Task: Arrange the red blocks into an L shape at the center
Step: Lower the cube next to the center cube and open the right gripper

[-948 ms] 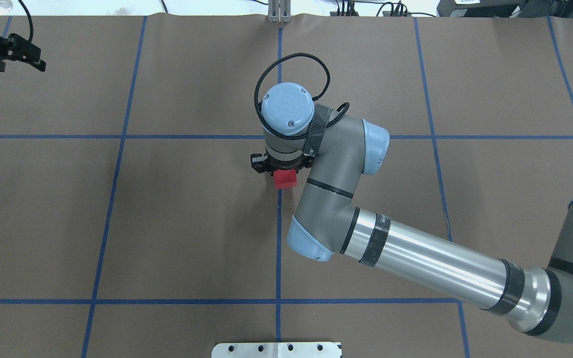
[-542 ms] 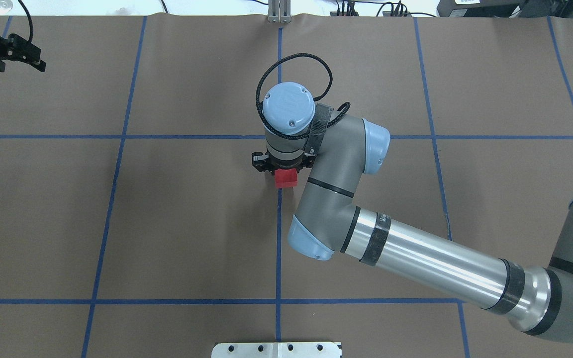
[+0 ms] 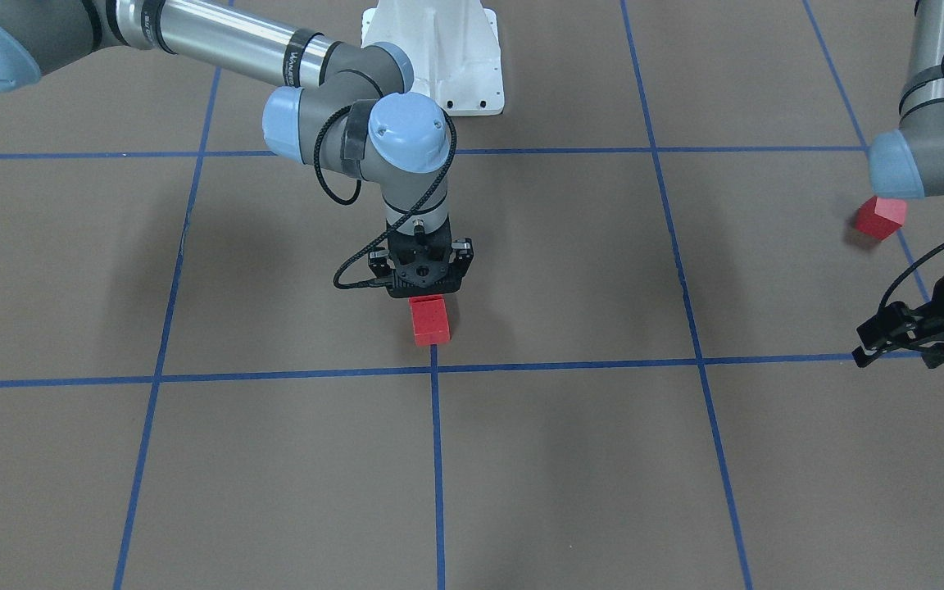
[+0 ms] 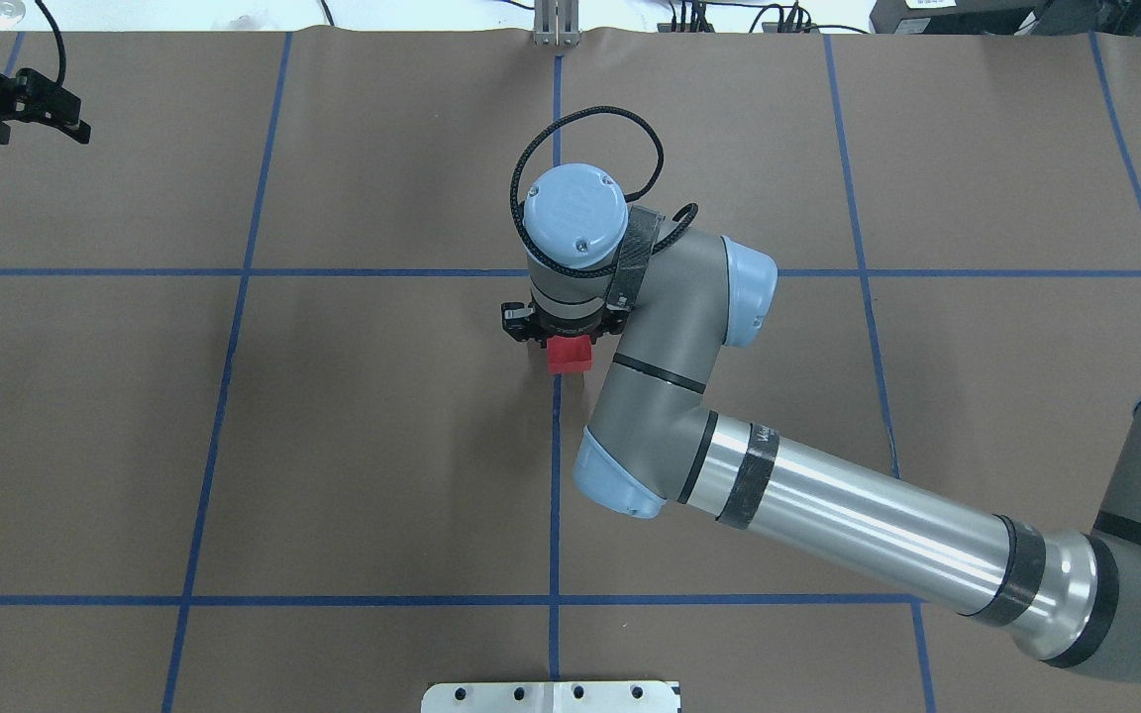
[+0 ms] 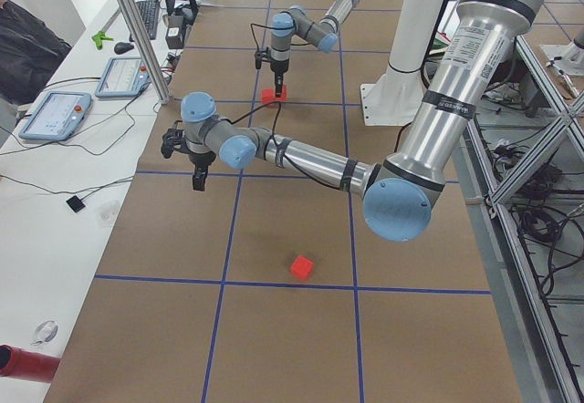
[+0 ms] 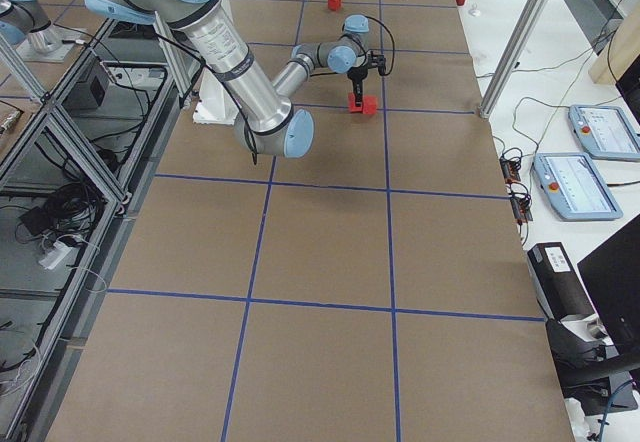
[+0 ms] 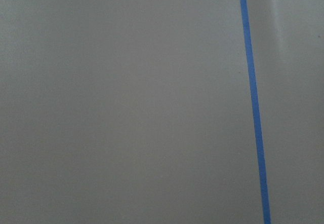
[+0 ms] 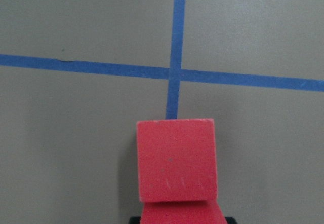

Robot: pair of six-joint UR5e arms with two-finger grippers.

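The small matte red cube point(image 3: 429, 321) had sunk slightly lower, clamped in the right gripper point(image 3: 428, 300), just robot-side of the blue tape centre crossing point(image 3: 434, 369). Released skewed, it could seat the L off-centre; the left gripper point(image 3: 872, 342) hung spread, empty, well away

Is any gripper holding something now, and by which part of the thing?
The right gripper seems to hold one red block by its top part; its fingers are hidden. The left gripper holds nothing.
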